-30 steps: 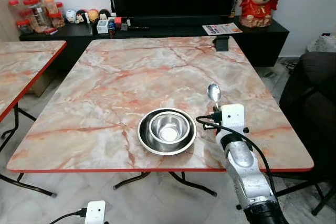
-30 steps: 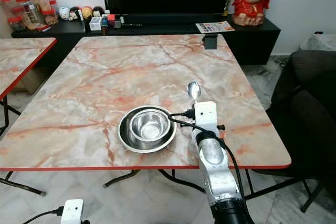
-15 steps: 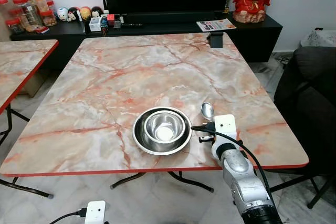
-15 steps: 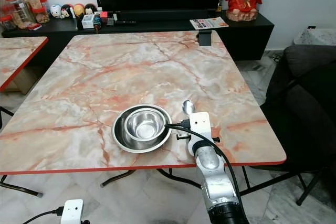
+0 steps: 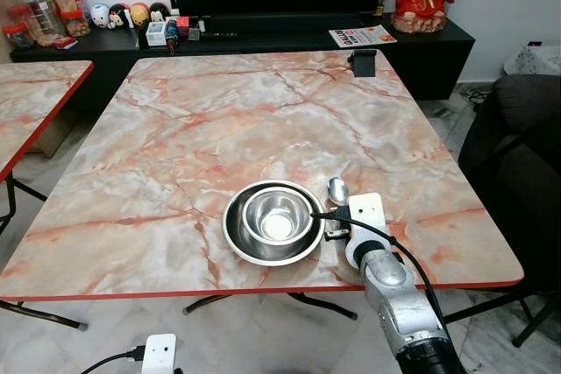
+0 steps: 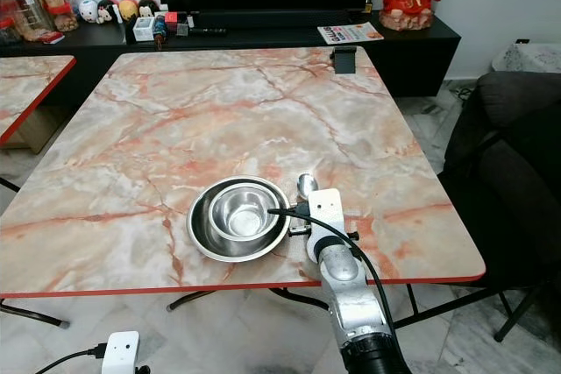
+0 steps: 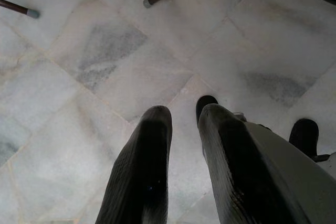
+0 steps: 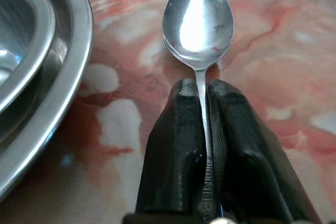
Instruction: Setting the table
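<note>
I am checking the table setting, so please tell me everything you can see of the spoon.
The spoon looks like polished metal, with an oval bowl facing up and a thin handle. The right pincer is shut on the handle. It lies low over the marble-pattern table, just right of the nested steel bowls, not touching them.

The one thing I can partly read is stamped lettering along the handle of the spoon (image 8: 198,24), where it runs between my right jaws; it looks like "QUNNES", though the letters are small and dark and I cannot be sure of them. A fainter mark sits inside the spoon's bowl, too small to make out. The leaflet (image 5: 362,37) on the black cabinet (image 5: 263,45) carries print I cannot read.
</note>
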You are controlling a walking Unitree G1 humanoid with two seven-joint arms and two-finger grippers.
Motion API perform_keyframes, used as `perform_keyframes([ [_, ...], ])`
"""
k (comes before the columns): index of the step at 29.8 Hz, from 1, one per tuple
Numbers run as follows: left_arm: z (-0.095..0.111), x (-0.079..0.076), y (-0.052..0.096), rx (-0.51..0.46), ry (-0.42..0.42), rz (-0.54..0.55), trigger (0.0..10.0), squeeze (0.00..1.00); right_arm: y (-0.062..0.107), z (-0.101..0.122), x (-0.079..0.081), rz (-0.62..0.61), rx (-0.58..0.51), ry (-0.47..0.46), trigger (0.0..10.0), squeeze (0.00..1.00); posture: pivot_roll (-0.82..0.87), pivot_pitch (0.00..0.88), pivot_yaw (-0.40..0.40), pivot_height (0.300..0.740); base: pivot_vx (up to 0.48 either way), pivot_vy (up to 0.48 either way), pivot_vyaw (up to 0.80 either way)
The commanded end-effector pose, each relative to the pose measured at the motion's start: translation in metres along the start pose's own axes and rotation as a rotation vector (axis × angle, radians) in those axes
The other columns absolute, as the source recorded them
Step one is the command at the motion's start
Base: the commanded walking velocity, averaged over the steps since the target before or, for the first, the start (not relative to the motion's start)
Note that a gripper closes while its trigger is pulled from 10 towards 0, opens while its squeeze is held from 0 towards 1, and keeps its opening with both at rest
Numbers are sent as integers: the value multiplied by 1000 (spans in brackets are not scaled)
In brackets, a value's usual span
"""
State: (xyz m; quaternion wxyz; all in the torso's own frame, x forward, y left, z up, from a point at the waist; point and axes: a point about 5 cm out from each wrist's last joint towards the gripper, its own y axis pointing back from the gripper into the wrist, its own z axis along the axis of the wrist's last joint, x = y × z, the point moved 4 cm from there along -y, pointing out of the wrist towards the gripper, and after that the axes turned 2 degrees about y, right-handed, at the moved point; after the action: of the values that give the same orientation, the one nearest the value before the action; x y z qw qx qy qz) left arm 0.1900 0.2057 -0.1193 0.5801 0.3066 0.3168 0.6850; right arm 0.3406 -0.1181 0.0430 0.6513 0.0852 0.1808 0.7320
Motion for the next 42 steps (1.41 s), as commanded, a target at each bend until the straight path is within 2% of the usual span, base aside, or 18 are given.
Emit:
perform_keyframes([
  [1, -2, 4, 0, 19, -20, 2, 10000, 0, -2, 4, 2, 0, -2, -5, 10000, 0, -52, 0, 30, 732, 0, 0, 0],
  [24, -3, 5, 0, 22, -26, 1, 10000, 0, -2, -7, 4, -22, 44, -32, 10000, 0, -50, 0, 36, 732, 0, 0, 0],
  [25, -3, 5, 0, 22, -26, 1, 10000, 0, -2, -7, 4, -22, 44, -33, 10000, 357, -50, 0, 36, 732, 0, 0, 0],
  [26, -3, 6, 0, 23, -26, 1, 10000, 0, -2, -8, 4, -22, 45, -33, 10000, 357, -50, 0, 36, 732, 0, 0, 0],
  [27, -3, 6, 0, 24, -27, 1, 10000, 0, -2, -7, 4, -23, 44, -35, 10000, 682, -51, 0, 36, 732, 0, 0, 0],
  [28, -3, 6, 0, 24, -27, 2, 10000, 0, -2, -7, 4, -23, 44, -35, 10000, 682, -51, 0, 36, 732, 0, 0, 0],
  [29, -3, 6, 0, 24, -27, 1, 10000, 0, -3, -7, 4, -22, 43, -37, 10000, 1000, -51, 0, 37, 732, 0, 0, 0],
  [37, -3, 6, 0, 24, -28, 0, 10000, 0, -3, -8, 3, -27, 43, -35, 10000, 1000, -51, 0, 37, 732, 0, 0, 0],
  [38, -3, 5, 0, 24, -28, 0, 10000, 0, -3, -7, 3, -24, 43, -34, 10000, 608, -52, 0, 37, 732, 0, 0, 0],
  [39, -3, 5, 0, 24, -28, 0, 10000, 0, -3, -7, 3, -24, 43, -34, 10000, 608, -52, 0, 37, 732, 0, 0, 0],
  [40, -3, 5, 0, 23, -28, 0, 10000, 0, -3, -6, 3, -22, 38, -35, 10000, 0, -52, 0, 37, 732, 0, 0, 0],
  [42, -2, 5, 0, 22, -29, -1, 10000, 0, -3, 0, 2, -28, 7, -37, 10000, 0, -51, 0, 37, 732, 0, 0, 0],
])
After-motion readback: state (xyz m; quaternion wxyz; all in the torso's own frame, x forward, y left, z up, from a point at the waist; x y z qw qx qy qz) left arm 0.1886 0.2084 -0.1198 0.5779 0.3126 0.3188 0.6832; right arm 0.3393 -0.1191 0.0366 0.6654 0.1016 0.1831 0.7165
